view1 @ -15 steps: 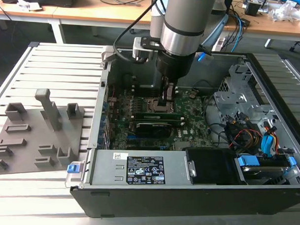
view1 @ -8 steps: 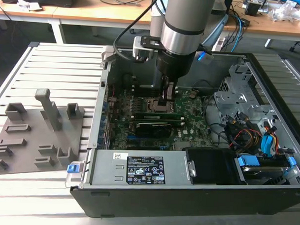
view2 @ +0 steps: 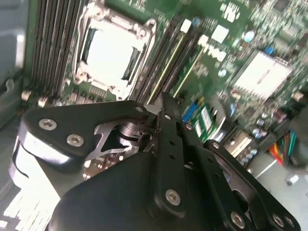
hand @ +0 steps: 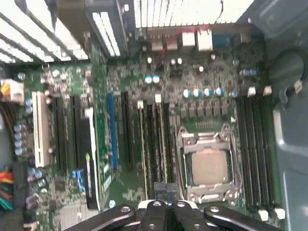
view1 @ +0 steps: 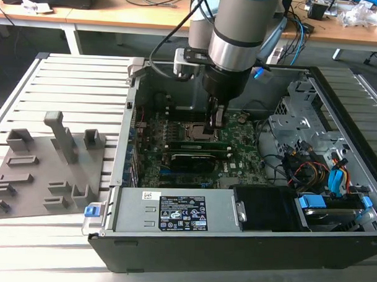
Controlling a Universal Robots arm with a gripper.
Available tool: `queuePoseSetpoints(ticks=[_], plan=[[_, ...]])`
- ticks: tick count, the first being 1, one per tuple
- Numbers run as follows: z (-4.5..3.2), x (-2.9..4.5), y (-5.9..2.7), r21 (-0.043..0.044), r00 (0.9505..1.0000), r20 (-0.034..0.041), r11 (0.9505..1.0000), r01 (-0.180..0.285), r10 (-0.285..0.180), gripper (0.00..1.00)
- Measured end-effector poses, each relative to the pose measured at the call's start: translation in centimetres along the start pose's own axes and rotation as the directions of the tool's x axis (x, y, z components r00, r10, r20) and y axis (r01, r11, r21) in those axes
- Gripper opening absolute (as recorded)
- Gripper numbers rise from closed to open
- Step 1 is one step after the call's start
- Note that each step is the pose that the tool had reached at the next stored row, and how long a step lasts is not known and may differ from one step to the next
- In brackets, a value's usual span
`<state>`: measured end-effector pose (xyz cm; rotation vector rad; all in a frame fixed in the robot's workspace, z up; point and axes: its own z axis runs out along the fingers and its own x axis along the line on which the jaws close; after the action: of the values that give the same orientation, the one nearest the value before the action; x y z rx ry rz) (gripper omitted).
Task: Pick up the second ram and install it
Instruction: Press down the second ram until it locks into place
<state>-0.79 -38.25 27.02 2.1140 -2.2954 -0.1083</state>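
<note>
My gripper (view1: 213, 125) is down inside the open computer case, over the memory slots beside the CPU socket (hand: 208, 166). Its black fingers (hand: 159, 188) are closed together above one end of the second ram (hand: 163, 139), a thin green stick standing upright in the second slot from the socket. In the second wrist view the second ram (view2: 168, 62) runs away from the fingertips (view2: 164, 101) along its slot. Another ram stick (hand: 143, 144) stands in the slot two over, farther from the socket. In the exterior view the second ram (view1: 187, 140) lies just under the gripper.
The green motherboard (view1: 237, 152) fills the case floor, with empty slots (hand: 255, 144) on the socket's other side. A power supply (view1: 173, 211) sits at the case front, and drive cages and cables (view1: 311, 164) at the exterior view's right. A grey holder tray (view1: 45, 173) lies on the slatted table.
</note>
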Motion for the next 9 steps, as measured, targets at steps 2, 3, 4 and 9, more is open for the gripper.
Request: queuePoseSetpoints(ticks=[2,3,4,9], plan=[[0.81,-0.25,-1.67,-0.0014,1.0,-0.0012,1.0,0.007,-0.007,0.11],[1.14,-0.34,-2.07,-0.0015,0.9999,-0.0019,0.9999,0.014,-0.014,0.11],[1.52,-0.45,-2.53,-0.0017,0.9998,-0.0028,0.9998,0.021,-0.021,0.11],[3.4,-0.89,-3.1,-0.0029,0.9984,-0.0049,0.9984,0.056,-0.056,0.11]])
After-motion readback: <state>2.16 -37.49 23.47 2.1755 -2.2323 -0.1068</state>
